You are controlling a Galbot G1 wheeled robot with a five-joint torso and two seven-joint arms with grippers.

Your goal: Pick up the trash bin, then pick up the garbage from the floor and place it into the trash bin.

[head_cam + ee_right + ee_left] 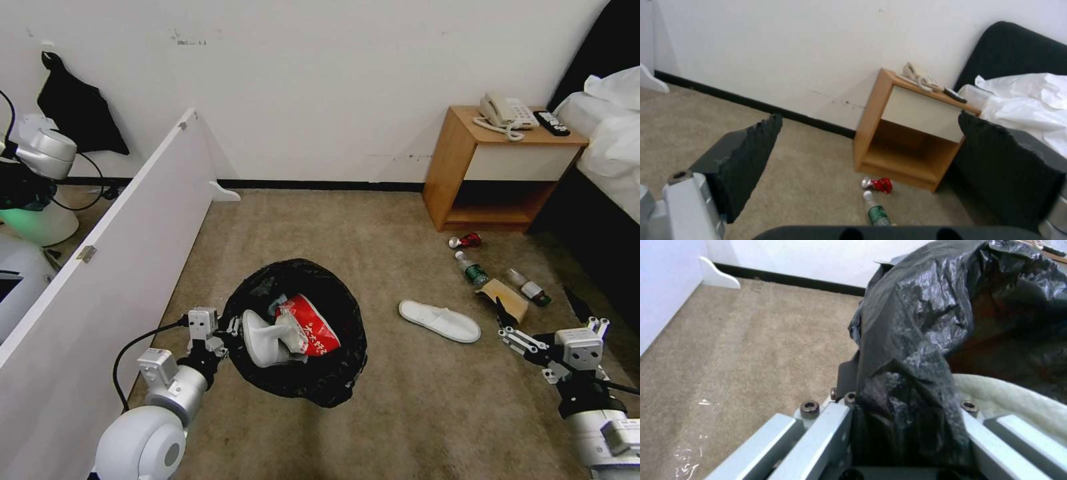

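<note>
Reading head view: I see the trash bin held by my left gripper at its left rim, over the carpet; a carton and one slipper lie inside; its mouth faces up toward the camera
Floor slipper: flat, soft and light, I judge; long axis runs from my left toward my lower right; a pinch across the middle looks best
Right gripper: jaws spread wide, empty, held well above the floor, short of the brown paper bag; two bottles and a red can lie toward the nightstand
Left wrist view: fingers clamped on the bin's black liner; glossy film, likely slippery
Right wrist view: open pads frame the can and a bottle, its cap pointing to the can; thin plastic, light, apt to roll
</note>
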